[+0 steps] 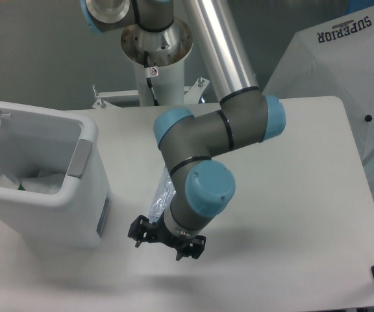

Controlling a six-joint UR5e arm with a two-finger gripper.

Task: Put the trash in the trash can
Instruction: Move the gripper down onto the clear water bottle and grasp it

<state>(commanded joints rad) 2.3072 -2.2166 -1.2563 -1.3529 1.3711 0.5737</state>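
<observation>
Gripper [166, 239] stood low over table [291, 195], fingers spread apart, empty. Bottle [162, 195] lay just far side of fingers, mostly hidden by wrist, long axis running near-far. Bin [86, 140] stood left, lid open.

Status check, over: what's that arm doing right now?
Gripper low over table, jaws apart. Crushed clear plastic bottle mostly hidden under arm. White rectangular bin open, left.

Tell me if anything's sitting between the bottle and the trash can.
Nothing visible does. The bottle lies on the table beside the trash can, with bare tabletop between them. The gripper is at the bottle's near end, and the bin's lid stands open.
</observation>
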